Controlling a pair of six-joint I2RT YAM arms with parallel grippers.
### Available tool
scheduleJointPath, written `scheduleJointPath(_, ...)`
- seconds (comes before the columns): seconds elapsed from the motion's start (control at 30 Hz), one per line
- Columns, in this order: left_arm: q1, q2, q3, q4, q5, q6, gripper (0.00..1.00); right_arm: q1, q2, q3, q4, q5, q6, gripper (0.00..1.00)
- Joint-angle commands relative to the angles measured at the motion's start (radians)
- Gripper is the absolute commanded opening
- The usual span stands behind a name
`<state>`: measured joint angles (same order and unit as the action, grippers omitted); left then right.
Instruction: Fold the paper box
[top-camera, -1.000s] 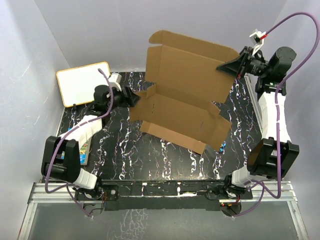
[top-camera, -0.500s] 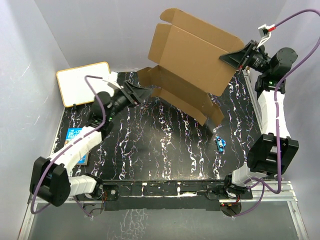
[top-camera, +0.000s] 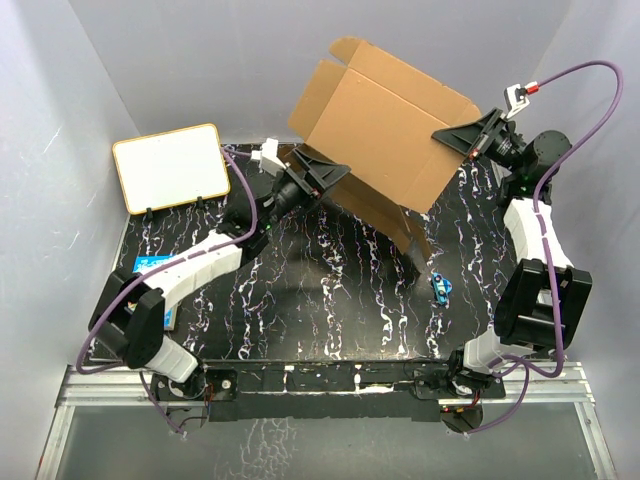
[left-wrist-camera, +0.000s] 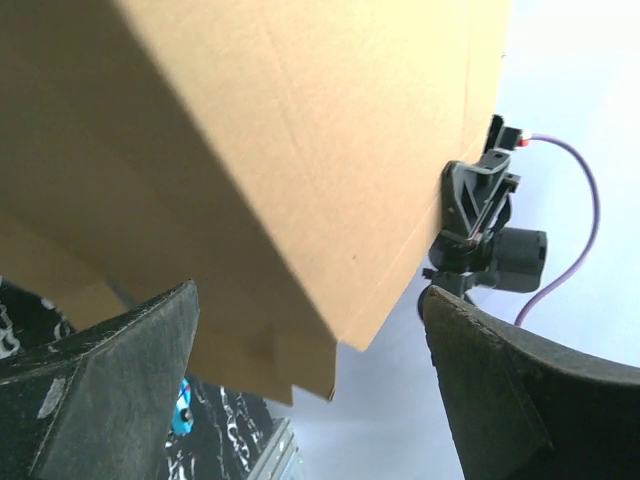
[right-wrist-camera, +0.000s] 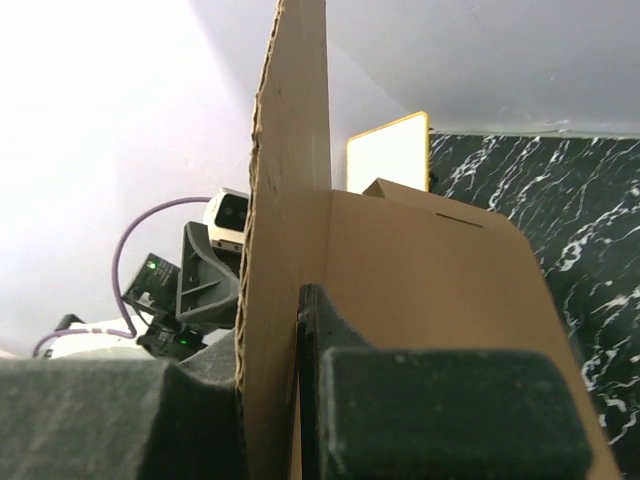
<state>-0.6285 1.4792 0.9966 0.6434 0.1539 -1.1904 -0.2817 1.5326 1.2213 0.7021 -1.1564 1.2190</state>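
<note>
paper box (top-camera: 385, 125) | brown corrugated cardboard, flaps open | tilted upright, rear centre-right

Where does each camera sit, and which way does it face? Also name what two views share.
Top external: above and behind the arms, facing down onto the table; both arms show whole.
Left wrist: on the left arm, facing the paper box's face; the open left gripper frames it.
Right wrist: on the right arm, facing along the box edge that the right gripper clamps.
Shared: both wrist views show the box and the opposite gripper beyond it.
</note>
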Motion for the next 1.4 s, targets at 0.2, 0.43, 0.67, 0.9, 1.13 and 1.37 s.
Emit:
scheduleJointPath(0.2,-0.04,0.158,0.144,0.087,-0.089,-0.072,0.87,-0.004,-0.05,-0.056,0.2,0.037,0.219,0.08)
scheduleJointPath(0.43,-0.042,0.235,0.242,0.127,-0.065,-0.08,0.61,-0.004,-0.049,-0.057,0.243,0.029,0.277,0.08)
scheduleJointPath(0.67,-0.042,0.253,0.292,0.157,-0.034,-0.08,0.34,-0.002,-0.051,-0.084,0.25,0.032,0.289,0.08)
scheduleJointPath(0.9,-0.042,0.258,0.295,0.213,0.004,-0.078,0.04,-0.002,-0.051,-0.117,0.233,0.043,0.287,0.08)
scheduleJointPath(1.13,-0.042,0.257,0.256,0.255,0.022,-0.085,0.0,-0.001,-0.057,-0.195,0.222,0.072,0.283,0.08)
scheduleJointPath(1.37,-0.042,0.244,0.181,0.264,0.013,-0.13,0.28,-0.002,-0.059,-0.214,0.283,0.09,0.314,0.08)
